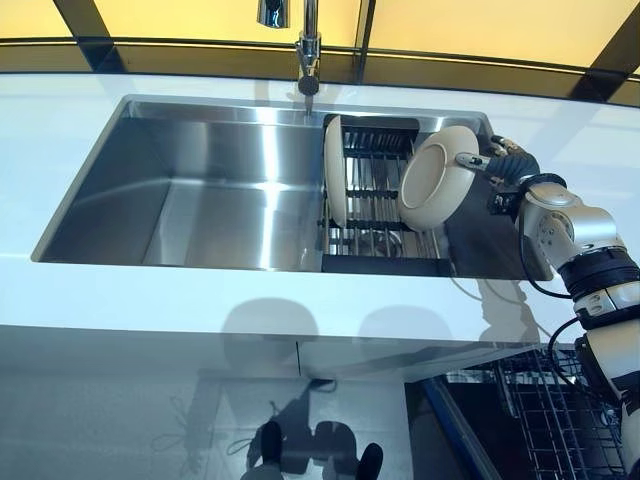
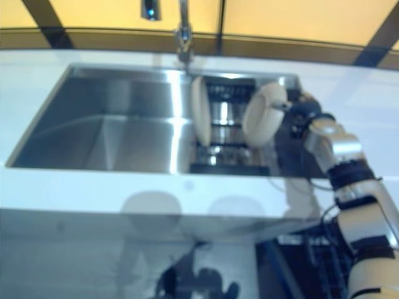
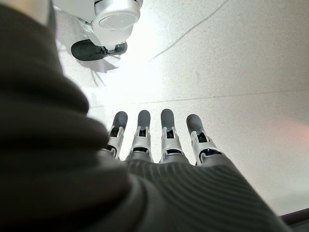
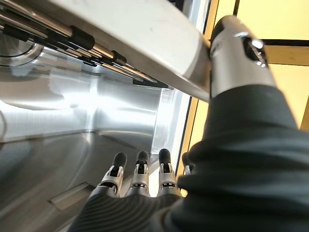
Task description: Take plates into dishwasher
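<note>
Cream plate (image 1: 436,178), tilted in the right end of the dish rack (image 1: 375,215), its rim touched by the open right hand (image 1: 492,160): in the right wrist view the thumb (image 4: 231,53) presses on the plate's edge while the fingers (image 4: 140,174) extend straight beneath it. A second cream plate (image 1: 334,170) stands upright on edge in the left end of the same rack, well apart from the tilted one. The rack sits in the right part of the stainless steel sink (image 1: 200,180), which is set into a white countertop (image 1: 250,300); a faucet (image 1: 308,50) rises behind the sink near its middle. A wire dishwasher basket (image 1: 560,420) shows below the counter at lower right. The left hand (image 3: 159,145) hangs over a pale floor (image 3: 231,72), fingers straight and slightly apart, holding nothing.
</note>
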Robot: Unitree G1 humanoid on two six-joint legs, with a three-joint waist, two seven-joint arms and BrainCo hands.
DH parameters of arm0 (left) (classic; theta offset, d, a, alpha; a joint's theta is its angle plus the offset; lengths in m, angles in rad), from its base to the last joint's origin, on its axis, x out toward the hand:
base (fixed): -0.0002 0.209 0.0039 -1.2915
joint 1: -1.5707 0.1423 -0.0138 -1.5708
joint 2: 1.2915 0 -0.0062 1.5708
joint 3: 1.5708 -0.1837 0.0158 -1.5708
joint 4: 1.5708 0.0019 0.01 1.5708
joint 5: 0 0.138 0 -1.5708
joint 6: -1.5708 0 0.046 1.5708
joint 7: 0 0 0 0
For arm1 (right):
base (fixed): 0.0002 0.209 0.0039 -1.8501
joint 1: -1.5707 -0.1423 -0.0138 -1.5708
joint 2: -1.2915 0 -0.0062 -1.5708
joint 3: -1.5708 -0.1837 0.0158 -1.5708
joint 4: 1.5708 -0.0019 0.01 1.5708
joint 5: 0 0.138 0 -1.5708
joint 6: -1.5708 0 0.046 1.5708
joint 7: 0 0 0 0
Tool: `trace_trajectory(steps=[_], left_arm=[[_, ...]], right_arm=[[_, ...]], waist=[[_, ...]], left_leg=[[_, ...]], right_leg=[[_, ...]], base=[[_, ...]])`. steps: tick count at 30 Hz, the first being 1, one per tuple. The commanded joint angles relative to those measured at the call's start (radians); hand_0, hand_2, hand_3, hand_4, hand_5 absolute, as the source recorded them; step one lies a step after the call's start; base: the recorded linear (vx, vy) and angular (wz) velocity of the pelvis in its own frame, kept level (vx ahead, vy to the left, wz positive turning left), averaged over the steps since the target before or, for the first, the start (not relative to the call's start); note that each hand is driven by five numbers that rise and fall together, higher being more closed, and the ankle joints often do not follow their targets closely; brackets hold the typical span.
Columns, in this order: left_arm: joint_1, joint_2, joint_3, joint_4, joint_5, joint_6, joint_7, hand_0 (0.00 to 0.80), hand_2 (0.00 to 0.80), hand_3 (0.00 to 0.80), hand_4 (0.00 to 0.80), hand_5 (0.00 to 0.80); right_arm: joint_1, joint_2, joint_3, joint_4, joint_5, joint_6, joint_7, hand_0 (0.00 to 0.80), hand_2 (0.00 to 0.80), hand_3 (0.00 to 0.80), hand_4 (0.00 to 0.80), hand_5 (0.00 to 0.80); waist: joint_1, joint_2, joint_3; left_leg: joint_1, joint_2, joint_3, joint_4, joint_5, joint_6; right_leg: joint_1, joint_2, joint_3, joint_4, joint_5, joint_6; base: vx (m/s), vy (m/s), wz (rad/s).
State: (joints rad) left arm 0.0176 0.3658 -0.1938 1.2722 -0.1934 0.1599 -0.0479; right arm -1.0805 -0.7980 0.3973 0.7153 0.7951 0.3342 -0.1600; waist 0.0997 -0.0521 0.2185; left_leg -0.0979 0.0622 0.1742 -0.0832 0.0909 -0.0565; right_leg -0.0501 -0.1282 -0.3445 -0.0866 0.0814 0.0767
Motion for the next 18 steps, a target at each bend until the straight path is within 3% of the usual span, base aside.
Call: trace_trajectory(steps=[1,18], left_arm=[[-0.030,-0.001,-0.075,0.032,-0.048,-0.001,0.009,0.000,0.000,0.000,0.000,0.000],[-0.023,-0.005,-0.079,0.026,-0.063,-0.004,0.010,0.000,0.000,0.000,0.000,0.000]], right_arm=[[-0.142,-0.022,0.067,-0.007,-0.020,-0.031,-0.010,0.000,0.000,0.000,0.000,0.000],[-0.146,0.005,0.078,-0.016,-0.022,0.004,0.022,0.000,0.000,0.000,0.000,0.000]], waist=[[0.017,0.008,-0.005],[0.027,0.004,0.005]], left_leg=[[0.014,-0.030,-0.044,-0.004,-0.075,0.006],[0.013,-0.032,-0.052,-0.004,-0.073,0.007]], right_leg=[[-0.005,-0.011,0.002,-0.001,-0.030,0.037],[0.000,-0.012,-0.006,-0.001,-0.031,0.035]], base=[[0.000,0.000,0.00],[0.001,0.002,0.00]])
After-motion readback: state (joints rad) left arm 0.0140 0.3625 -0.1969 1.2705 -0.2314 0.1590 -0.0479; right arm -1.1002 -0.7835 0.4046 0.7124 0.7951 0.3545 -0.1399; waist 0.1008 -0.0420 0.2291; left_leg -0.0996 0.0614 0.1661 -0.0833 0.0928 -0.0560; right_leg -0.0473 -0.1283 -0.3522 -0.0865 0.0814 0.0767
